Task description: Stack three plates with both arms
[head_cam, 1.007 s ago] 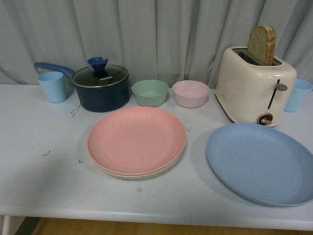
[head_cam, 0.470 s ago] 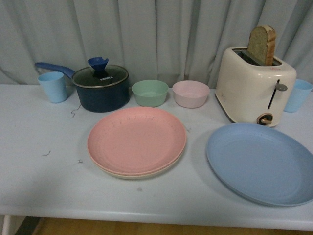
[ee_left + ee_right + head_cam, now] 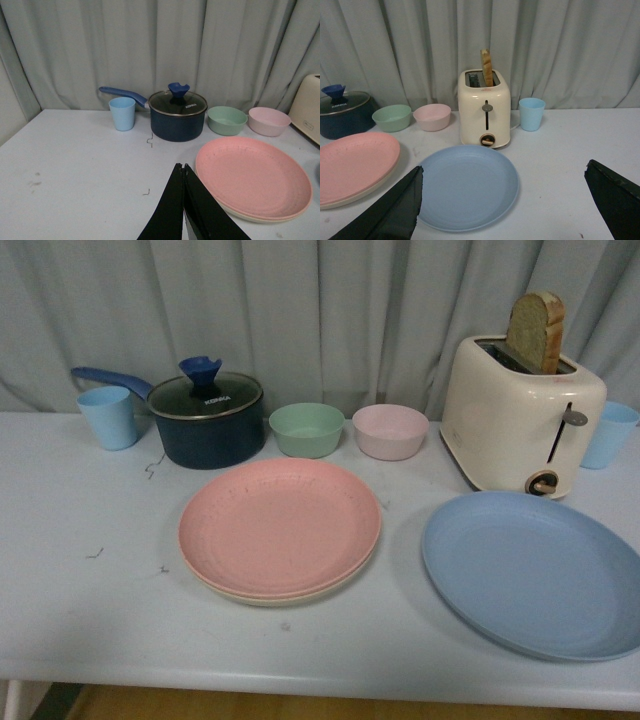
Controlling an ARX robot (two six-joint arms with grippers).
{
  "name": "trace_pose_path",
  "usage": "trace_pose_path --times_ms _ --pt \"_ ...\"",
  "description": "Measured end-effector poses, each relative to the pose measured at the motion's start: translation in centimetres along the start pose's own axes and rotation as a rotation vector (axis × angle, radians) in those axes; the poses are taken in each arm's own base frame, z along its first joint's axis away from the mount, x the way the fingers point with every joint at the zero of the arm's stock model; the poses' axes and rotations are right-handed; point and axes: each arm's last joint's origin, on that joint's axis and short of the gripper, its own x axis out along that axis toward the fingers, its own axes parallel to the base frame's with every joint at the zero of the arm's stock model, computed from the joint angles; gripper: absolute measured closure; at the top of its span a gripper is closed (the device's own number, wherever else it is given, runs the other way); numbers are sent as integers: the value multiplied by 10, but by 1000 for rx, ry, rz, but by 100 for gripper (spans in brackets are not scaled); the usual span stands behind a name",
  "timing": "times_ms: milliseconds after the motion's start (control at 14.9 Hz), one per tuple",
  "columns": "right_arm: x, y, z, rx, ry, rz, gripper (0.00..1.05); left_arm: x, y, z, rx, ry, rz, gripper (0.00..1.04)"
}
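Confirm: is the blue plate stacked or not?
Not stacked. The blue plate lies alone on the table, apart from the pink plate resting on the beige plate.

Pink plate (image 3: 280, 525), blue plate (image 3: 535, 575): I read both as matt plastic, with faint rings and speckle on the pink. Cream plate (image 3: 275, 599): same dull finish at its rim. Table (image 3: 80, 610): smooth, matt, scuffed. Curtain (image 3: 330, 320): cloth. Toaster (image 3: 500, 430): glossy cream shell, metal lever (image 3: 574, 417). Pot (image 3: 205, 440): dark satin. Lid (image 3: 205, 397): glass, metal-rimmed. Bread (image 3: 537, 330): rough.
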Motion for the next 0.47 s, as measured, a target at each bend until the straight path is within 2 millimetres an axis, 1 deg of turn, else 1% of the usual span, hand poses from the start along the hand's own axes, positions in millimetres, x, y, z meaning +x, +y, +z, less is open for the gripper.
trace_pose_path --times_ms 470 --pt "0 0 0 0 0 0 6 -11 0 1 0 -5 0 103"
